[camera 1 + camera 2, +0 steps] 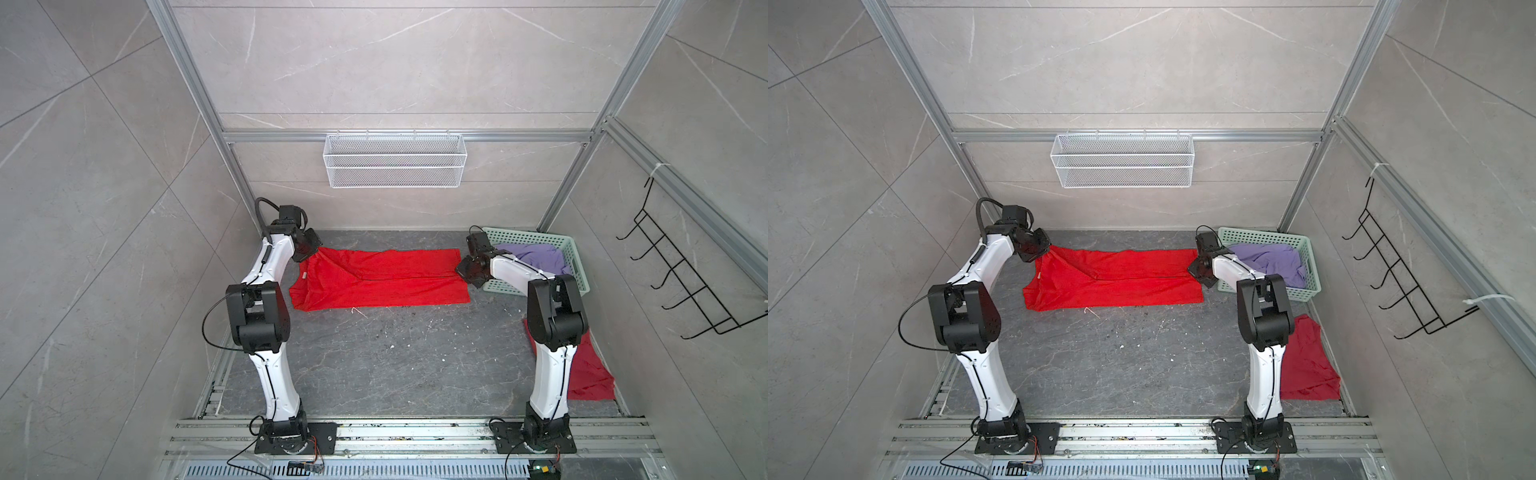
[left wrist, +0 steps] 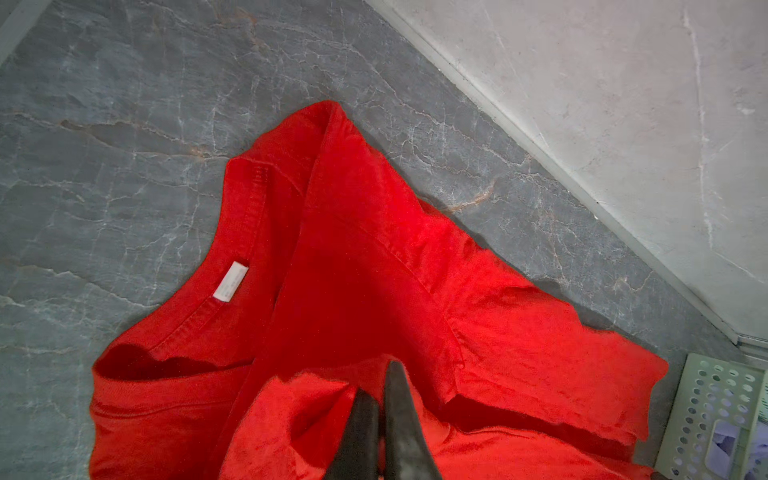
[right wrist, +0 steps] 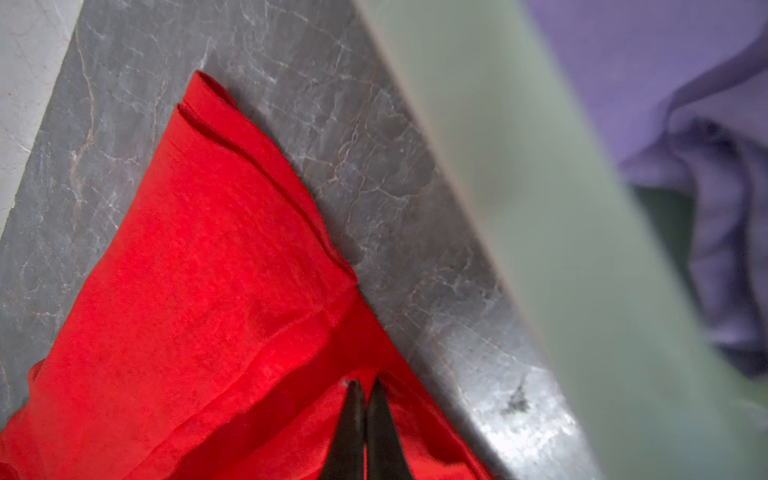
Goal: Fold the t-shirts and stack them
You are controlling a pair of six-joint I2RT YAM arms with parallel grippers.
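The bright red t-shirt (image 1: 382, 278) (image 1: 1117, 282) lies stretched sideways across the far half of the dark marbled desk (image 1: 395, 365), partly folded lengthwise, with one long crease running from end to end.

The left claw (image 1: 318, 250) (image 1: 1048, 249) sits at the shirt's far collar-end corner. Its jaws are pressed together on a bunch of red cloth, and the fabric rises in a small peak towards it. In the left wrist view the claw (image 2: 380, 386) has its two dark fingers (image 2: 399, 415) almost touching, with folds of the shirt (image 2: 353, 270) gathered around them. The white neck label (image 2: 230, 280) lies on the collar, well clear of the grip.

The right claw (image 1: 460, 268) (image 1: 1192, 268) is at the opposite, hem end, just beside the mint-green basket (image 1: 528, 235) (image 1: 1262, 235). In the right wrist view the claw (image 3: 363, 390) is closed to a sliver, pinching the edge of the red cloth (image 3: 199, 291), and the basket's wall (image 3: 519, 208) is a blur alongside.

The lavender t-shirt (image 1: 536, 257) (image 1: 1266, 259) lies crumpled inside the basket. The darker red t-shirt (image 1: 590, 374) (image 1: 1306, 361) lies rumpled on the desk at the near right, partly hidden behind the right arm, apart from both claws.
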